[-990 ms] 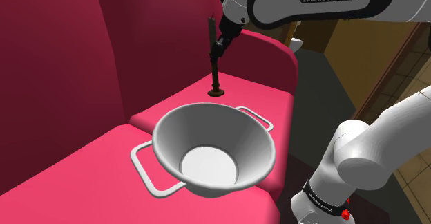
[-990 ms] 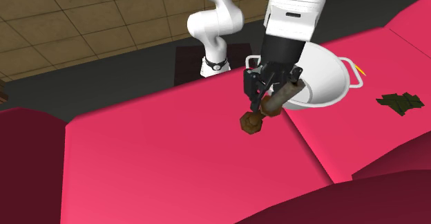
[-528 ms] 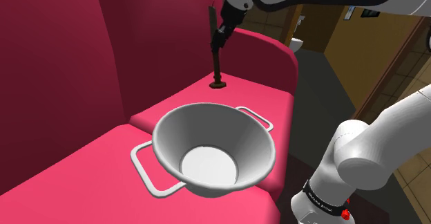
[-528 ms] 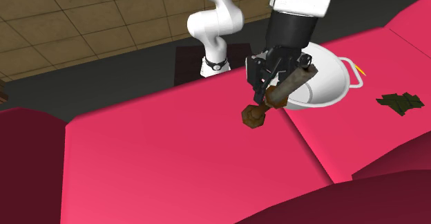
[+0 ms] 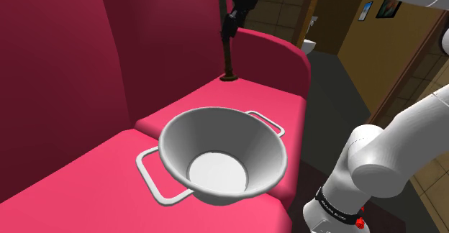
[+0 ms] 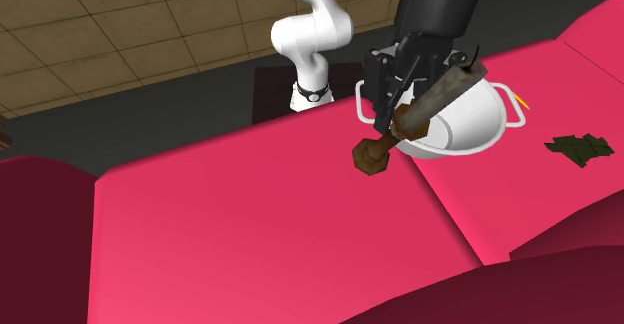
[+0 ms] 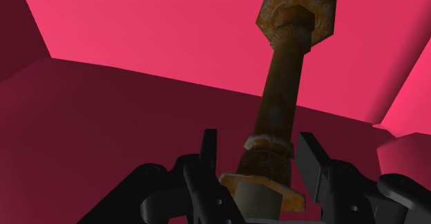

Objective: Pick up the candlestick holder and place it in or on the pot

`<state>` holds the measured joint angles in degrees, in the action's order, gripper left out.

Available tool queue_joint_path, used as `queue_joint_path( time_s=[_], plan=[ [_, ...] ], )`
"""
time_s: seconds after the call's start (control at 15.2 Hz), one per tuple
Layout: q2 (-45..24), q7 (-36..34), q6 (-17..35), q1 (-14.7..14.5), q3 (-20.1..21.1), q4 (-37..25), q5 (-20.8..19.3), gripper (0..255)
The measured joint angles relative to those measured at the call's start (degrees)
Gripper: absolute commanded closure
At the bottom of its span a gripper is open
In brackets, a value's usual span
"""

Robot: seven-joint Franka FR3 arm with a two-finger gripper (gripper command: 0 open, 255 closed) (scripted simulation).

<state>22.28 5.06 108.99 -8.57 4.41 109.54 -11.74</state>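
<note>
The candlestick holder (image 6: 422, 118) is a slim brown, rusty-looking rod with an octagonal foot (image 7: 297, 8). My black gripper (image 6: 410, 84) is shut on its upper part and holds it in the air above the pink sofa seat, foot pointing down. In the shoulder view the candlestick holder (image 5: 227, 52) hangs upright in the gripper (image 5: 230, 29) beyond the pot. The pot (image 5: 180, 134) is a wide white bowl-shaped vessel with two loop handles; it stands on the seat cushion near the stand. The pot (image 6: 490, 122) also shows behind the held holder.
The pink sofa (image 5: 86, 174) has a dark red backrest (image 5: 65, 44) and an armrest (image 5: 277, 62) close to the holder. A dark green scrap (image 6: 578, 147) lies on the cushion at the second exterior view's right. Tiled floor (image 6: 100, 42) lies beyond the sofa.
The gripper has risen with the candlestick holder in it, lifting the foot clear of the seat. The holder has tilted a little more in the second exterior view. The pot stayed put.
</note>
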Motion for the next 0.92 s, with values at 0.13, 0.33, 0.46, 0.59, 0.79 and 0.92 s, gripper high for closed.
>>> queue_joint_path(
  time_s=[0.13, 0.33, 0.46, 0.59, 0.79, 0.92],
  plan=[
    [-0.4, 0.2, -1.4, 0.0, 0.1, -1.8, 0.1, 255],
    [-0.4, 0.3, -3.4, -0.1, 0.3, -3.8, 0.1, 255],
    [1.2, -1.4, -4.9, -0.7, 1.8, -3.3, 0.2, 255],
    [3.4, -3.5, -5.5, -1.4, 3.4, -1.3, 0.4, 255],
    [5.9, -6.8, -7.4, -2.4, 6.2, 0.0, 0.8, 255],
    [7.6, -9.0, -8.6, -3.1, 8.1, 1.0, 1.2, 255]
  ],
)
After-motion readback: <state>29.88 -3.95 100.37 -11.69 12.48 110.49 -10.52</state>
